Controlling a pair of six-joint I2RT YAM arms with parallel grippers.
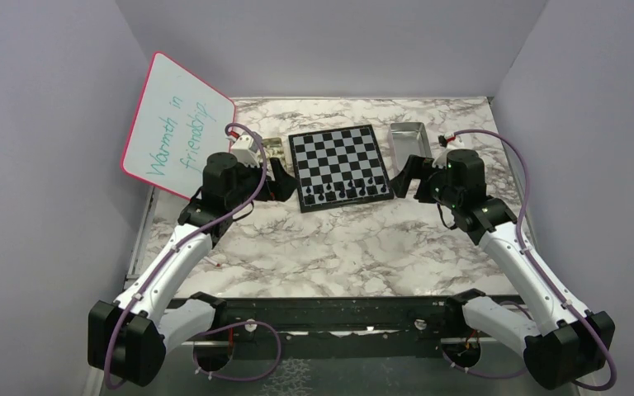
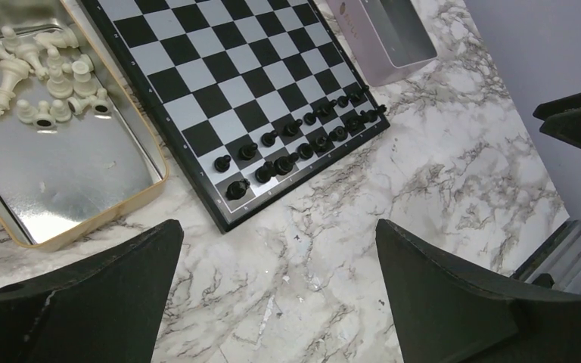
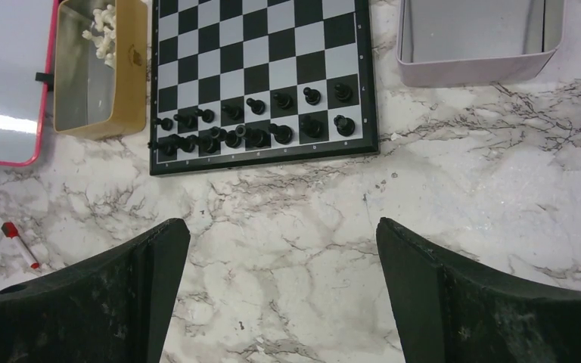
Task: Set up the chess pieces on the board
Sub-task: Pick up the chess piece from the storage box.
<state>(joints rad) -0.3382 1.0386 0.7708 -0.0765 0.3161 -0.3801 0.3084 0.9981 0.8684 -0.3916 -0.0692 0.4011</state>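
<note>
The board (image 1: pixel 334 153) lies at the back middle of the marble table. Black chess pieces (image 1: pixel 347 192) stand upright in its two nearest rows, also seen in the left wrist view (image 2: pixel 284 162) and the right wrist view (image 3: pixel 272 121). The whitish chess pieces (image 2: pixel 34 76) lie heaped in a gold-rimmed tray (image 2: pixel 83 181) left of the board. My left gripper (image 1: pixel 279 177) hangs open and empty over bare marble by the board's near-left corner (image 2: pixel 278 227). My right gripper (image 1: pixel 404 175) is open and empty by the near-right corner (image 3: pixel 280 224).
An empty silver tray (image 1: pixel 409 136) (image 3: pixel 476 72) stands right of the board. A pink-rimmed whiteboard (image 1: pixel 177 124) leans against the left wall. A red-capped marker (image 3: pixel 19 243) lies on the marble near the left arm. Lilac-grey walls close in both sides.
</note>
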